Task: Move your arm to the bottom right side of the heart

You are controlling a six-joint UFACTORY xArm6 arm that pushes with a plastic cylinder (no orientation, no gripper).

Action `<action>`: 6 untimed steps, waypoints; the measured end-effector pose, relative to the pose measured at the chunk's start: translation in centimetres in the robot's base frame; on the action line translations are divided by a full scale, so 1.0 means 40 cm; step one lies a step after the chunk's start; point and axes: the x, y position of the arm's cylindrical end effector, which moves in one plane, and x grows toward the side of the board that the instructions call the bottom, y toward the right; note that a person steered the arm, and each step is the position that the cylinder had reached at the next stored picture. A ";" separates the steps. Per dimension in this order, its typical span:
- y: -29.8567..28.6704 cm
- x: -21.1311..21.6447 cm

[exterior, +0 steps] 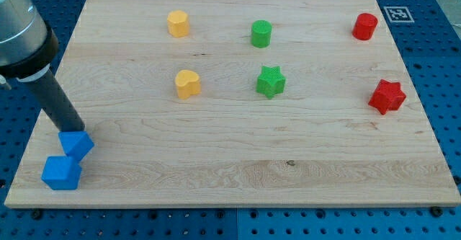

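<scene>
A yellow heart block (187, 84) sits on the wooden board (238, 164), left of centre. My tip (70, 130) is at the view's far left, touching the top of a blue triangular block. A second blue block (61, 173) lies just below and left of that triangular block. The tip is far to the left of the heart and lower in the view than it.
A yellow hexagon-like block (178, 24) is above the heart. A green cylinder (261, 34) and a green star (271, 81) stand near the middle. A red cylinder (365, 27) and a red star (387, 96) are at the right.
</scene>
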 end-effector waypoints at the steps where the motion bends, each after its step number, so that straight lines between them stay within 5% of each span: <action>1: 0.000 0.000; 6: 0.401 -0.091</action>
